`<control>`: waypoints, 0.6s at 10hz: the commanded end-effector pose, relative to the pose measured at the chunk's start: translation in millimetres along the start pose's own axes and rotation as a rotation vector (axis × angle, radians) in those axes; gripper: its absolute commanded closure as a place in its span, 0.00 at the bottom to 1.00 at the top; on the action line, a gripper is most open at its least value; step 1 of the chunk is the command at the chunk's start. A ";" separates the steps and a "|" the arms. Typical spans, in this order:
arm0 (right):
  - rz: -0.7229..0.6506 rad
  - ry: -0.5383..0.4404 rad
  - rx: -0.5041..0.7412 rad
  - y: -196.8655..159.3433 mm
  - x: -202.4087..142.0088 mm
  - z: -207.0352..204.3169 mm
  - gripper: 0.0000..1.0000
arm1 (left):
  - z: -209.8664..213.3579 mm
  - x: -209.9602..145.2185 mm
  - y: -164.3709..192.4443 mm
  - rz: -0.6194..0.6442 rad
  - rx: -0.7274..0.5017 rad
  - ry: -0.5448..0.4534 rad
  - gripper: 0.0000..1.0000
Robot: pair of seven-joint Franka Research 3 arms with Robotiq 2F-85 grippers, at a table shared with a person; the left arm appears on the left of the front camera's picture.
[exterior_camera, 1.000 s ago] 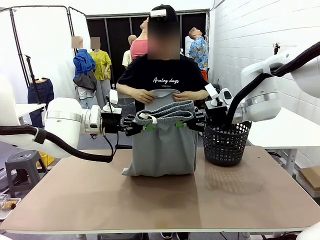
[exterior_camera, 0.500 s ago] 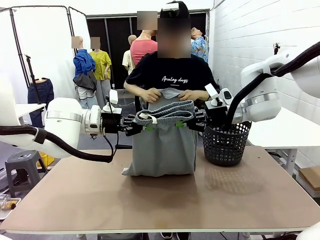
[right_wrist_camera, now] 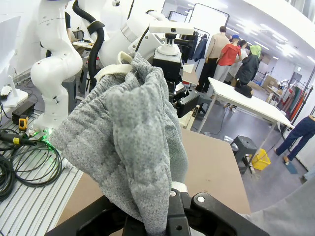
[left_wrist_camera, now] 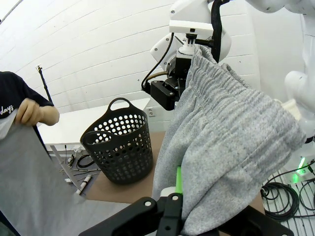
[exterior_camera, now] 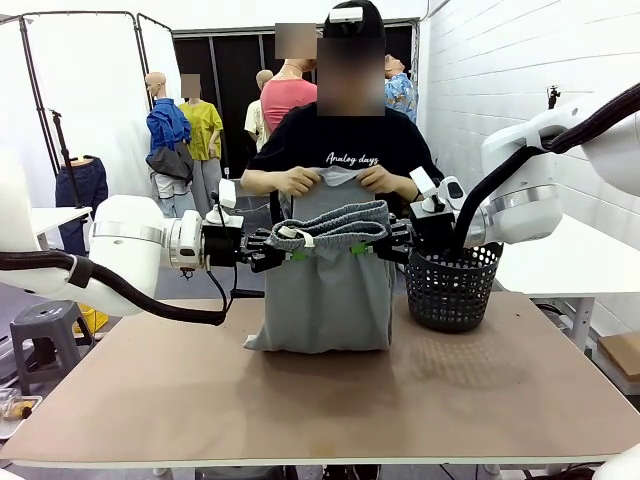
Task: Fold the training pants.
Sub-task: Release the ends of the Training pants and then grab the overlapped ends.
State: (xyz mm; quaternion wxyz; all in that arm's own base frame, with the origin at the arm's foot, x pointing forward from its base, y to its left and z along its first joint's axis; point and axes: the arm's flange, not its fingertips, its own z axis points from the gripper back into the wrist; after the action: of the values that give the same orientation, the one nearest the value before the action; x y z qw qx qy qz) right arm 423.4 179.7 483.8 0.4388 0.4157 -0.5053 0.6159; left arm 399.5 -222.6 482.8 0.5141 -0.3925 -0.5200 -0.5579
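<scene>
The training pants (exterior_camera: 325,290) are light grey sweatpants hanging in mid-air above the table, folded over themselves. My left gripper (exterior_camera: 289,250) is shut on the left end of the gathered waistband (exterior_camera: 333,225). My right gripper (exterior_camera: 364,244) is shut on its right end. The person across the table holds the leg ends up at chest height with both hands (exterior_camera: 300,181). In the left wrist view the waistband fabric (left_wrist_camera: 226,132) is pinched between my fingers (left_wrist_camera: 170,208). In the right wrist view the bunched grey fabric (right_wrist_camera: 133,142) sits in my shut fingers (right_wrist_camera: 172,206).
A black perforated basket (exterior_camera: 450,286) stands on the brown table (exterior_camera: 320,400) at the right, close behind my right gripper. The same basket (left_wrist_camera: 119,147) appears in the left wrist view. White tables stand to either side of the table.
The person has kept the leg ends at about chest height. Both grippers have stayed still, shut on the waistband.
</scene>
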 end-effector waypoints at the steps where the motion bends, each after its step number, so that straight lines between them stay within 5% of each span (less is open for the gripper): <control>1: 0.007 -0.003 0.003 1.9 1.5 -0.6 1.00 | 0.5 2.9 -0.5 -0.005 0.000 -0.004 1.00; 6: 0.007 -0.003 0.003 1.9 1.5 -0.6 1.00 | 0.5 2.9 -0.5 -0.005 0.000 -0.004 1.00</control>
State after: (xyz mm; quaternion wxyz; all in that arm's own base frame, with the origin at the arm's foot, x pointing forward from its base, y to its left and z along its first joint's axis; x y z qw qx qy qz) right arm 423.4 179.7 483.8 0.4387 0.4157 -0.5053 0.6159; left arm 399.5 -222.6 482.8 0.5141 -0.3925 -0.5200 -0.5579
